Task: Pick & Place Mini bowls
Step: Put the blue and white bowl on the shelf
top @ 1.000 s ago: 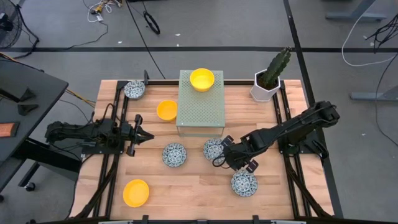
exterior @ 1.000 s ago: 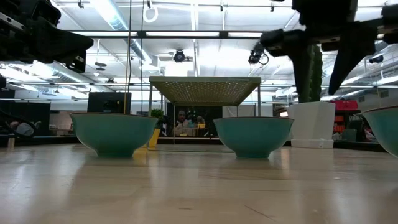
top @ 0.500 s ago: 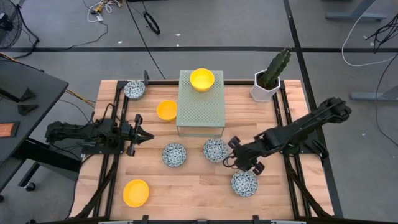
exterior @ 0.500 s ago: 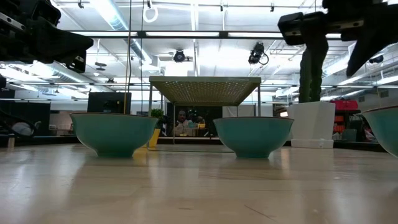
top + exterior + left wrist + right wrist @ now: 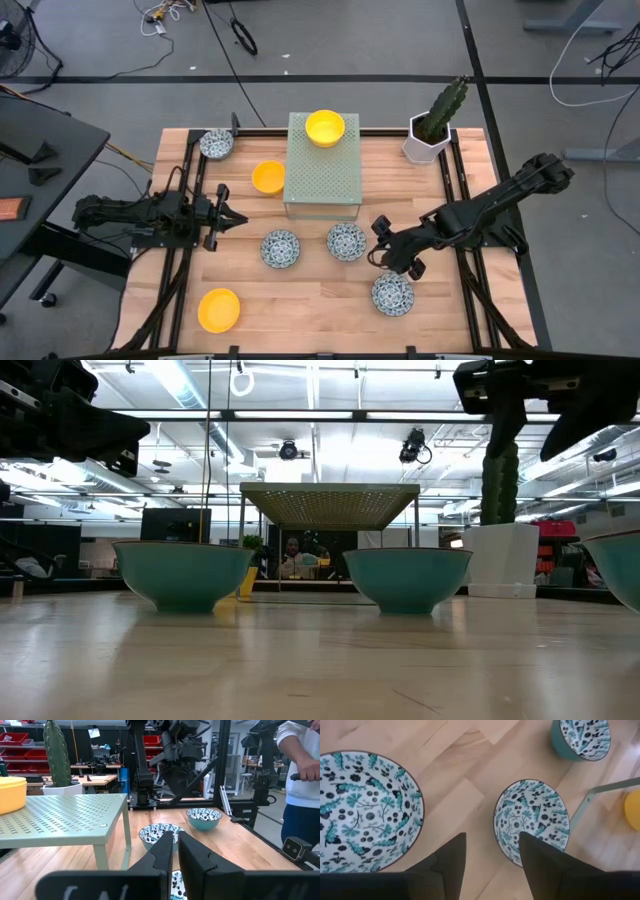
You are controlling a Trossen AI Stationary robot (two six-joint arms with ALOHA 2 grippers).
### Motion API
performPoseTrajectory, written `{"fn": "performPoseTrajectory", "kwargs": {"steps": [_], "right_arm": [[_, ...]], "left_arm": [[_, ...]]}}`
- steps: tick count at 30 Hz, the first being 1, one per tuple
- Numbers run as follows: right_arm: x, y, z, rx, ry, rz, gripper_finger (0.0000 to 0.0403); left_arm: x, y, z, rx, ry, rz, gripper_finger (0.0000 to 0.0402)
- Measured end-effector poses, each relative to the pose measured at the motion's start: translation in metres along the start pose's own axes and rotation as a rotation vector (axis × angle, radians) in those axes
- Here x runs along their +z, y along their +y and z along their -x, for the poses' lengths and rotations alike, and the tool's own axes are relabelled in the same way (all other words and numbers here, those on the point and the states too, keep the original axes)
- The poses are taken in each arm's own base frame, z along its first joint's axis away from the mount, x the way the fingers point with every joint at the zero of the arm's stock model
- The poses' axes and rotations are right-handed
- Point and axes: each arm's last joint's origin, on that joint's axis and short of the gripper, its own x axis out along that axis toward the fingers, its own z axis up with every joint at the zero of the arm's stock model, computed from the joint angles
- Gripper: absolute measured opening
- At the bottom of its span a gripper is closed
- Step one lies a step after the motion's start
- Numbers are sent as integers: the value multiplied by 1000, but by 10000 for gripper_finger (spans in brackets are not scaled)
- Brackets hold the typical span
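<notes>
Three blue-patterned mini bowls stand on the wooden table: one mid-table, one beside it and one nearer the front. Another patterned one is at the far left. One yellow bowl sits on the green perforated rack, one stands left of it, and one is near the front left. My right gripper hovers open just right of the middle bowl, with nothing between its fingers. My left gripper waits shut at the table's left, pointing level.
A white pot with a cactus stands at the far right corner. The rack's legs stand close behind the middle bowls. A person stands beyond the table's front edge. Bare wood lies along the front edge between the bowls.
My right gripper has drawn back from over the middle patterned bowl toward the table's right edge, rising a little and tipping less steeply down. Its fingers have stayed open. The bowl stands where it was.
</notes>
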Motion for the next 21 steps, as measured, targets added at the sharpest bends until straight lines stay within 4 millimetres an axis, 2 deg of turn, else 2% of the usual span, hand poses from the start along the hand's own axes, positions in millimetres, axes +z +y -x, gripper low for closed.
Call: {"fn": "performPoseTrajectory", "kwargs": {"steps": [21], "right_arm": [[-1, -7, 1, -22, -17, 29, 185]], "left_arm": [[0, 0, 0, 0, 0, 0, 34]]}}
